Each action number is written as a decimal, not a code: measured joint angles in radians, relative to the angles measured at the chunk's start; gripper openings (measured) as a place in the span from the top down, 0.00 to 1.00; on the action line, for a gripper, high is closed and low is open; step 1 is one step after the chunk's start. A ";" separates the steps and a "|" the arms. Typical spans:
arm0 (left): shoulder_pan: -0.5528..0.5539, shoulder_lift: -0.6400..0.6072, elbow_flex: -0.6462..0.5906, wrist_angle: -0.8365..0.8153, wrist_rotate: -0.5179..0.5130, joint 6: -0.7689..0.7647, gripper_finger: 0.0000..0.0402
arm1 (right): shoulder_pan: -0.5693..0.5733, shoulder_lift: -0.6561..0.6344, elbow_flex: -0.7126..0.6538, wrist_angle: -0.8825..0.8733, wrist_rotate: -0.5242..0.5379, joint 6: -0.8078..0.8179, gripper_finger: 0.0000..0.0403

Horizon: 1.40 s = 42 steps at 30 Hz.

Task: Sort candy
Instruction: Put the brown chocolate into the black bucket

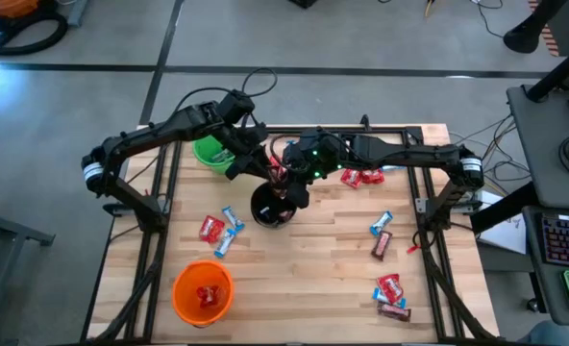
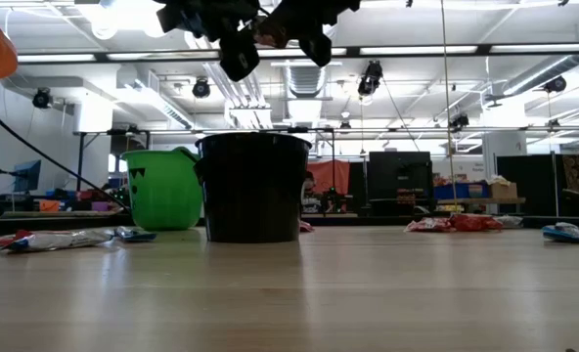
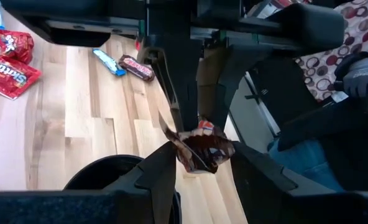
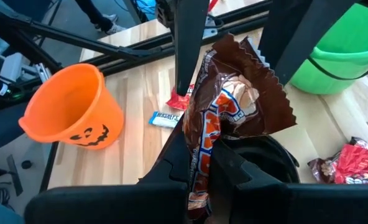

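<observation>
Here we see both grippers meeting just above the black cup point(image 1: 273, 207), the landmark at the table's middle. The right gripper point(image 4: 210, 163) is clamped tight on a dark brown candy bar point(image 4: 230, 109), which hangs directly over the black cup's mouth. The left gripper point(image 3: 204, 163) has its fingers spread partway around the same wrapper's other end. Other candy lies beside the black cup: a red and blue-and-white cluster point(image 1: 219, 231) near it, toward the orange cup point(image 1: 203, 291), more red ones point(image 1: 361, 177) on its other side
</observation>
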 joint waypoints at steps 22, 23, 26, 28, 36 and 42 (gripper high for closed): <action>-0.004 0.000 0.000 0.033 -0.006 0.101 0.95 | -0.005 0.000 0.000 0.047 0.001 0.020 0.83; -0.004 0.000 0.000 0.033 -0.007 0.102 0.95 | -0.005 0.000 0.000 0.047 0.001 0.020 0.80; -0.003 0.000 0.000 0.033 -0.010 0.102 0.98 | -0.005 0.000 0.000 0.046 0.004 0.021 0.73; -0.003 0.000 0.000 0.033 -0.011 0.102 0.99 | -0.005 -0.008 0.000 0.038 0.007 0.021 0.68; -0.004 -0.003 0.000 0.033 -0.010 0.106 0.99 | -0.011 -0.099 0.000 -0.049 0.145 0.013 0.51; -0.002 -0.006 0.000 0.017 -0.009 0.115 0.99 | -0.013 -0.166 0.000 -0.103 0.161 0.018 0.46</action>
